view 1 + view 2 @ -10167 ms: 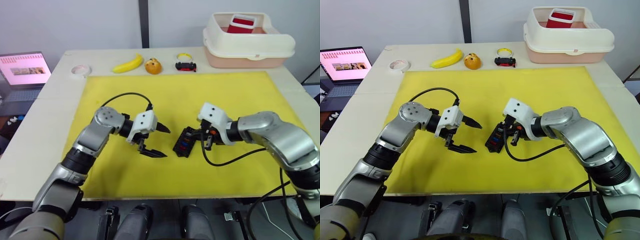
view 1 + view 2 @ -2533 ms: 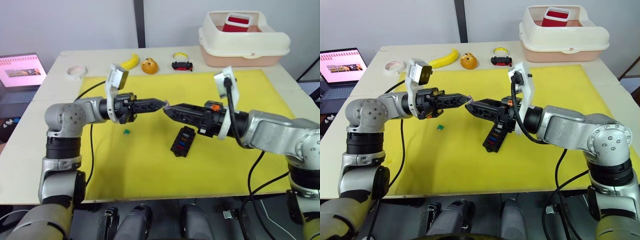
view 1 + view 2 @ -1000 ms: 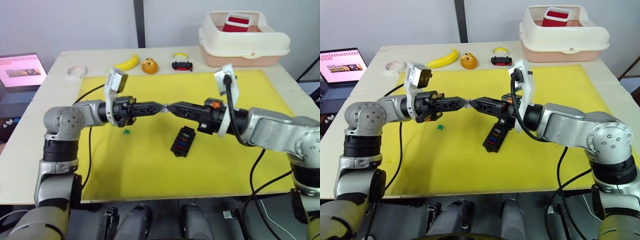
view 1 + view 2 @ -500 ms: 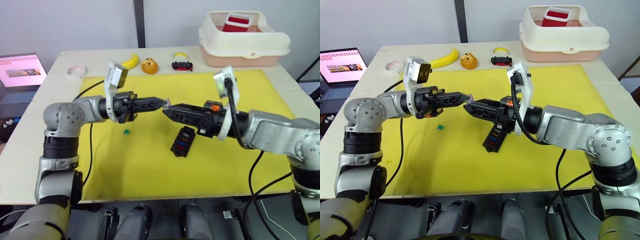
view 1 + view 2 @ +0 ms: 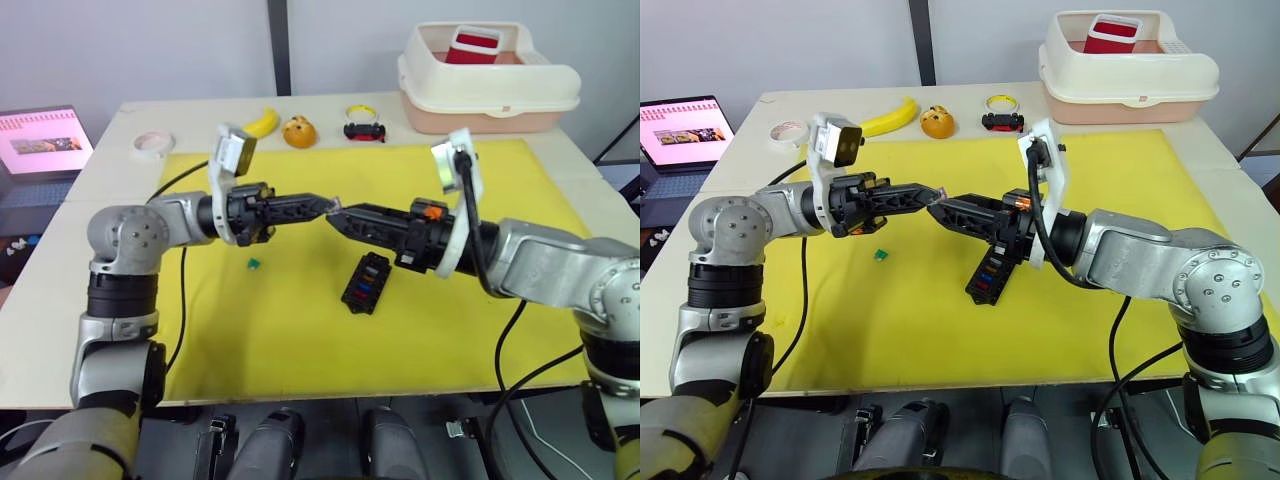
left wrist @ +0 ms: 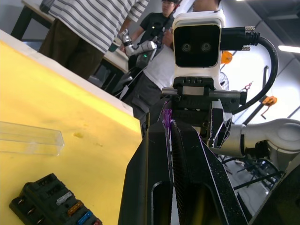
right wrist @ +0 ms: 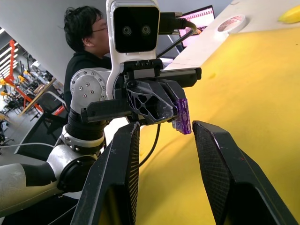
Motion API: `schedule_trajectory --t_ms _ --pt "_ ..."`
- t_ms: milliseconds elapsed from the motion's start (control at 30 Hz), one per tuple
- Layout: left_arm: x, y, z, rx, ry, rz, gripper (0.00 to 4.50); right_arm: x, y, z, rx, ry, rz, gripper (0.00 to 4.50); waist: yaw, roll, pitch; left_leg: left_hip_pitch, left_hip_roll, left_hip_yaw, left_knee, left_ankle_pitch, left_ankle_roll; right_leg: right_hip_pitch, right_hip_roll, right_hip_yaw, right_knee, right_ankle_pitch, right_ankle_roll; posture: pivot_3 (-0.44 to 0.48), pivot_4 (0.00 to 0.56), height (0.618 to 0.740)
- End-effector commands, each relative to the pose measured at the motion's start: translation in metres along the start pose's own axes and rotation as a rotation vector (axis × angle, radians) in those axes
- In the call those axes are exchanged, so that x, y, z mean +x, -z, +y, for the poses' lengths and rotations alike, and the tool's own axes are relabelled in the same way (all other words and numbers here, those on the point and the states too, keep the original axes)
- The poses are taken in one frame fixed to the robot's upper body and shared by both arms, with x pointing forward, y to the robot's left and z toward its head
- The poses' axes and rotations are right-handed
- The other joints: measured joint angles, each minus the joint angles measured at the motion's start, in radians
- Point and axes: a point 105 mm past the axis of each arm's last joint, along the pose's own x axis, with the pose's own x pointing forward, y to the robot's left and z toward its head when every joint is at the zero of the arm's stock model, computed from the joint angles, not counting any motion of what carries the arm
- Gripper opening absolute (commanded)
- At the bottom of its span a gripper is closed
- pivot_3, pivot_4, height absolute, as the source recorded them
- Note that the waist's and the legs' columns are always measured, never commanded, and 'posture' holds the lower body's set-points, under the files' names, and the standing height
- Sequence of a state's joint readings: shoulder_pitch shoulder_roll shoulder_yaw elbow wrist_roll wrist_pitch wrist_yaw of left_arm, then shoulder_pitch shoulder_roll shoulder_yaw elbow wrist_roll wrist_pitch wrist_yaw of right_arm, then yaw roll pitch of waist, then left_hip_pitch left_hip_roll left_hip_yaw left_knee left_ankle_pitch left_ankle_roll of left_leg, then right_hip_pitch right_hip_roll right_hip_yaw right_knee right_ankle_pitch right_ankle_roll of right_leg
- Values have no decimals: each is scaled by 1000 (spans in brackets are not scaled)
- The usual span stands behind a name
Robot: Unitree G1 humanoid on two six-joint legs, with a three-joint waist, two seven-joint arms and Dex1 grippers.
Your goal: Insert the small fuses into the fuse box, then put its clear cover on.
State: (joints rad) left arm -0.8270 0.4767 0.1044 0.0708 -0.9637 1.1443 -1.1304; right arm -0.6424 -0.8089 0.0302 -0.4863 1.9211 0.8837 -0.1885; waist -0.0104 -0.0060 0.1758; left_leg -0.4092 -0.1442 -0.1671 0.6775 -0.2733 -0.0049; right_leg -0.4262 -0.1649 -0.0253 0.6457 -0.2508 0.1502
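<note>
My left gripper (image 5: 326,205) is shut on a small purple fuse (image 7: 182,116) and holds it in the air above the yellow mat (image 5: 300,330). My right gripper (image 5: 343,216) faces it tip to tip, open, with one finger on each side of the fuse and not touching it. The black fuse box (image 5: 366,283) lies on the mat below the right gripper, with several coloured fuses in its slots. A green fuse (image 5: 254,264) lies loose on the mat below the left gripper. The clear cover (image 6: 28,138) rests on the mat beside the fuse box (image 6: 51,201).
A cream tub (image 5: 490,85) with a red item stands at the back right. A banana (image 5: 258,124), an orange ball (image 5: 300,131), a yellow ring (image 5: 364,113) and a tape roll (image 5: 152,144) line the far edge. A laptop (image 5: 40,145) sits left. People (image 6: 93,28) stand nearby.
A second ago the two grippers met tip to tip with the right one nearly shut. The right gripper opened and has stayed around the fuse.
</note>
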Motion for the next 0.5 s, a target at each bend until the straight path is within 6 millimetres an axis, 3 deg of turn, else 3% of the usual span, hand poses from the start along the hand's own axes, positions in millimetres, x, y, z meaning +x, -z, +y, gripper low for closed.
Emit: schedule_trajectory --t_ms 33,67,133,167,500 --pt "0 -6 -6 47 14 -12 0 -3 -9 9 -9 -39 -43 1338 0 0 0 0 0 0 0 0 0 0 0 0 0 0 0 0 150 740" --pt "0 -6 -6 47 13 -12 0 -3 -9 9 -9 -40 -43 1124 0 0 0 0 0 0 0 0 0 0 0 0 0 0 0 0 150 740" --pt "0 -6 -6 48 13 -12 0 -3 -9 9 -8 -40 -44 151 0 0 0 0 0 0 0 0 0 0 0 0 0 0 0 0 150 740" --pt "0 -6 -6 48 13 -11 0 -3 -9 9 -8 -41 -45 28 0 0 0 0 0 0 0 0 0 0 0 0 0 0 0 0 150 740" --pt "-3 0 -3 56 -10 19 0 -4 -12 9 -24 -37 -42 28 0 0 0 0 0 0 0 0 0 0 0 0 0 0 0 0 150 740"
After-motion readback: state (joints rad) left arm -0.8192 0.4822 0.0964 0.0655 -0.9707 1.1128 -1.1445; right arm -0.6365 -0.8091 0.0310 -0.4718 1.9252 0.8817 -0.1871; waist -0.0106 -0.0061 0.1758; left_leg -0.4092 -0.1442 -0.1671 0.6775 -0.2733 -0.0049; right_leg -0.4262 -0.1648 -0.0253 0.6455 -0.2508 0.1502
